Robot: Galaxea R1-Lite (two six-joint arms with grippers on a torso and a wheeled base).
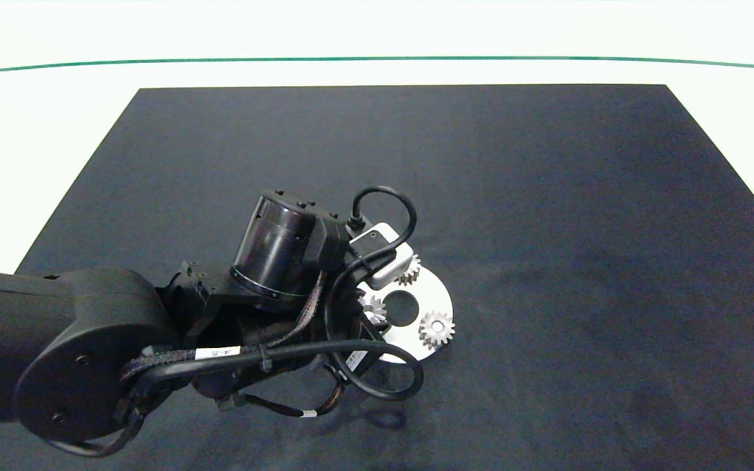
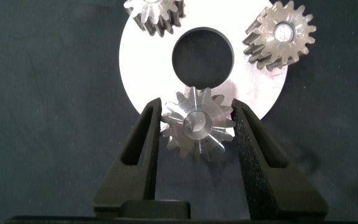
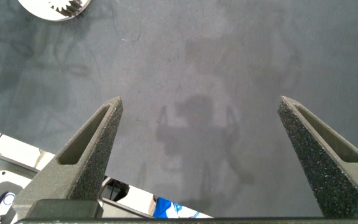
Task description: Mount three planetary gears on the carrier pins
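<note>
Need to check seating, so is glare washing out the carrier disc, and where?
Head view: carrier disc bright, left arm hides part. Left wrist view: disc blown out white, pins indistinguishable; gear between left end effector fingers shows highlights, teeth clear.

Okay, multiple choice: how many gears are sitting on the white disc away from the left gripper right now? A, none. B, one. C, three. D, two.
D: the left wrist view shows two gears on the white disc, while the left gripper holds the third gear between its fingers over the disc's edge.
</note>
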